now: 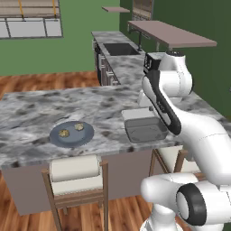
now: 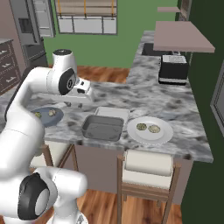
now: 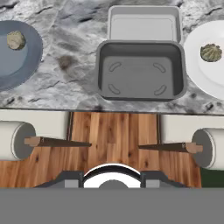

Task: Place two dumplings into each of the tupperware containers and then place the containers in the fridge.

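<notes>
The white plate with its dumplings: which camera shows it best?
The right base view: the whole white plate shows, with both dumplings on it. The hand view cuts it at the right edge, one dumpling visible. In the left base view the arm covers that spot.

We see a grey-and-white marbled counter. On it, a dark grey tub sits just before a paler grey tub. Left of the tubs, a blue-grey plate carries tan dumplings; right of them, a white plate carries olive-brown ones. Walls are green.
</notes>
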